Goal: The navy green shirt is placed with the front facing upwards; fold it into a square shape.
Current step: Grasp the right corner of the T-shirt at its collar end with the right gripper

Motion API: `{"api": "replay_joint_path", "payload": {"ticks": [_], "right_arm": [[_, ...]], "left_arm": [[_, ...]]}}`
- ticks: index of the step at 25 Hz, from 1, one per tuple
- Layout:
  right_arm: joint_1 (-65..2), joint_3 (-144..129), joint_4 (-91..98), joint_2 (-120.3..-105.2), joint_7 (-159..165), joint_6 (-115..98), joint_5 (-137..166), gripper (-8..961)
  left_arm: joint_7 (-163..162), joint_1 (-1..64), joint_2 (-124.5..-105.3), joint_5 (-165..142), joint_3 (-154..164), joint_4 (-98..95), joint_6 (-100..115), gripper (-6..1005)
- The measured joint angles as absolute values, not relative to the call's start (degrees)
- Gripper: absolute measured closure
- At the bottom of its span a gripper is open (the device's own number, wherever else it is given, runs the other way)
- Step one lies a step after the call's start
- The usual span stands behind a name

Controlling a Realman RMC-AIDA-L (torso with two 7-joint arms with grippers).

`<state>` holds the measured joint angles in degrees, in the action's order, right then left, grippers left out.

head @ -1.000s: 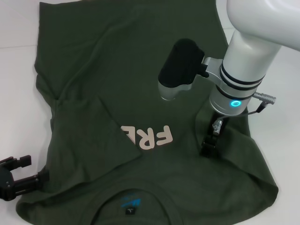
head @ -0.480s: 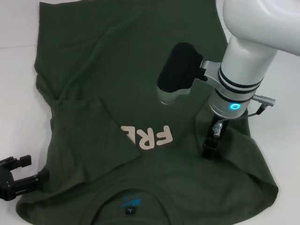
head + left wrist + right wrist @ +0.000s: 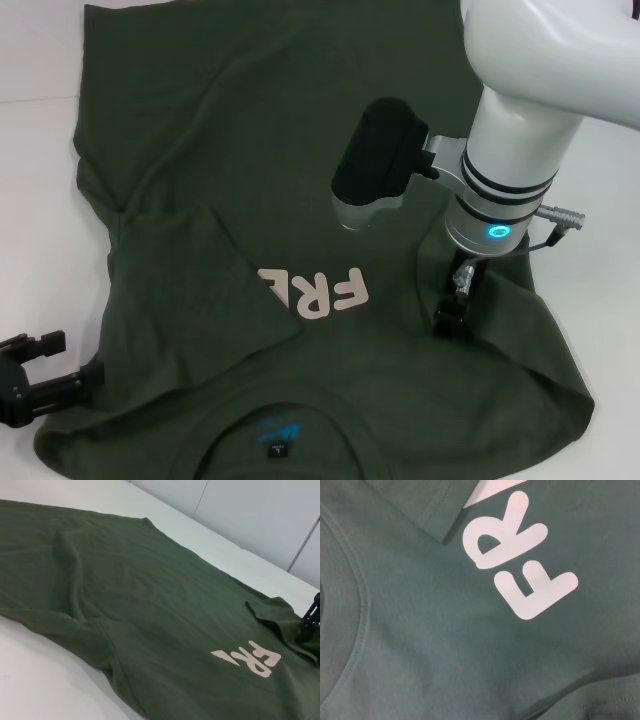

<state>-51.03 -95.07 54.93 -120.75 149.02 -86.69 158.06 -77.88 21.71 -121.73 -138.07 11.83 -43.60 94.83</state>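
The right gripper [image 3: 450,318] points down onto the shirt [image 3: 300,180], just right of the pale letters [image 3: 315,290], its dark fingertips at the cloth beside a folded-in sleeve; whether they pinch the fabric cannot be told. The shirt lies spread front-up on the white table [image 3: 35,60], collar nearest the robot, its left sleeve folded over the print. The left gripper [image 3: 35,375] sits at the shirt's near left edge, jaws spread and empty.

The right gripper [image 3: 450,318] with its wrist moves a little along the navy green shirt [image 3: 300,180], away from the collar, and the arm above it leans more over the shirt
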Motion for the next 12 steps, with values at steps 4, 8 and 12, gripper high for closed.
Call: {"api": "replay_joint_path", "payload": {"ticks": [4, 8, 12], "right_arm": [[-51.13, -95.31, 54.93, -120.75, 149.34, -86.67, 158.11, 356], [-51.31, -96.33, 54.93, -120.80, 149.80, -86.53, 158.12, 398], [-51.63, -97.38, 54.93, -120.88, 150.29, -86.29, 158.08, 394]], "left_arm": [[-77.86, 21.71, -121.73, -138.07, 11.84, -43.59, 94.76, 185], [-77.86, 21.71, -121.73, -138.07, 11.88, -43.59, 94.74, 185], [-77.86, 21.71, -121.73, -138.08, 11.95, -43.60, 94.74, 185]]}}
